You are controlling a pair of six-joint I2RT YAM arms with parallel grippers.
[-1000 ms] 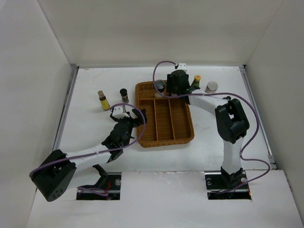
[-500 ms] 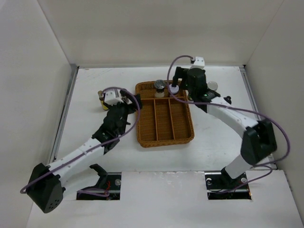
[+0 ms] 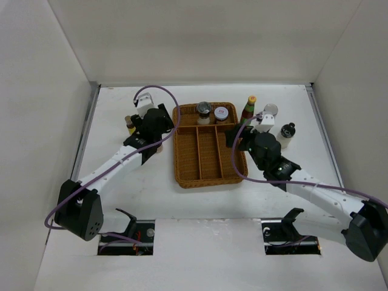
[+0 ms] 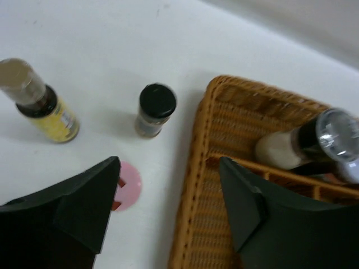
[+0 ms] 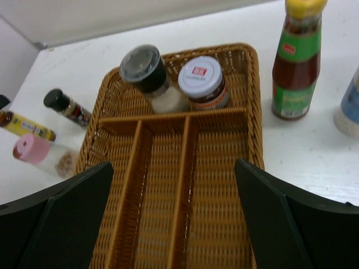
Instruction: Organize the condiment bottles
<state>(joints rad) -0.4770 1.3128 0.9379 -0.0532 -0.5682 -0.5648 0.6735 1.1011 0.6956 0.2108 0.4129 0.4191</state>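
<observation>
Top external view, from where I stand: nearest on the worktop the two arms reach out. The left claw is part open and grips nothing, hanging just over a pink-lidded jar. The right claw gapes empty too, above the long compartments of the wicker tray — all three bare.

A little further out, left of the tray, the black-capped bottle and the yellow-labelled bottle stand on the worktop, near each other but apart. To the right of the tray stand a small white shaker, then a silver-lidded jar and the yellow-capped sauce bottle.

In the tray's far compartment two sit side by side: a grey-lidded shaker and a white-lidded jar.

By my reckoning that is two in and six left — early days, with the black-capped one likely next for the left arm.
</observation>
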